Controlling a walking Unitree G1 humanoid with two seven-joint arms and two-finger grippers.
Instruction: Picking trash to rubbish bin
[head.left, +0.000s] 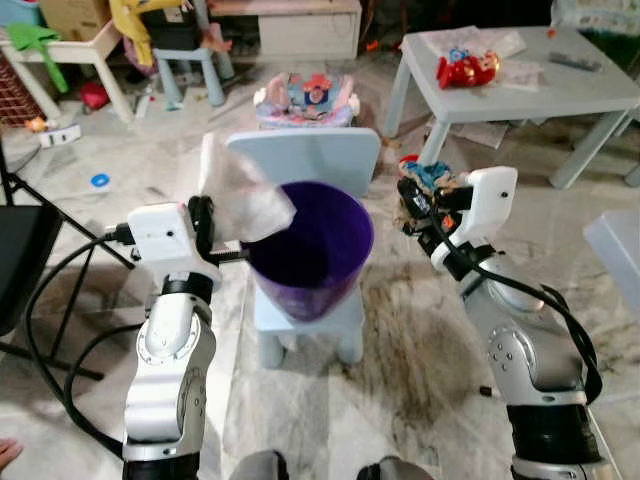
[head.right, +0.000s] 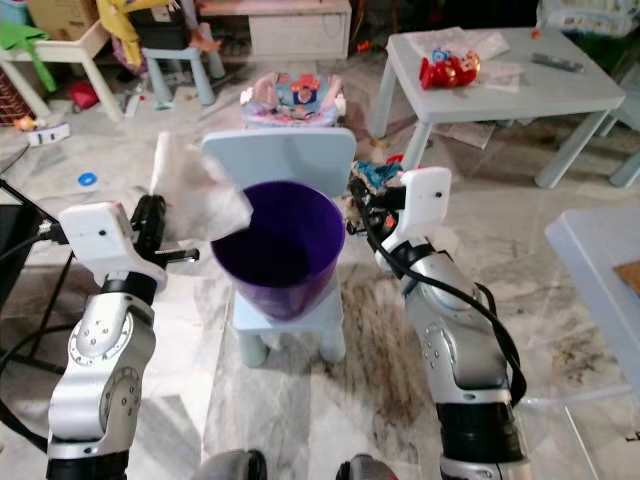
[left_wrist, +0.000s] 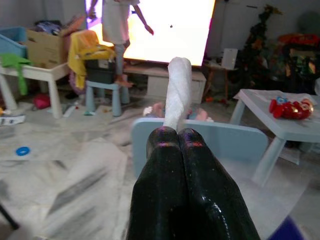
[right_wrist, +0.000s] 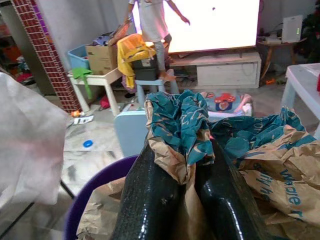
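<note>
Left gripper (head.left: 203, 228) clamps white tissue (head.left: 240, 195) beside purple bin (head.left: 312, 250)'s rim; right gripper (head.left: 412, 205) clamps crumpled teal-brown paper wrapper (right_wrist: 210, 135) just outside opposite rim. Neither piece dropped; release remains.

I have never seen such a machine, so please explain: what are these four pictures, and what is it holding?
You are looking through the cameras of a humanoid robot with two silver arms. The two wide pictures come from its head, looking down; the other two come from cameras on its wrists, looking along the black fingers.

Before the robot a purple rubbish bin stands on a small light-blue chair. The left gripper is shut on a piece of white tissue paper, held at the bin's left rim. The right gripper is shut on a crumpled brown and teal paper wrapper, held just right of the bin.

Behind, toys lie about the marble floor, and a red toy lies on a light-blue table. A person stands in front of a bright screen in the wrist pictures.
</note>
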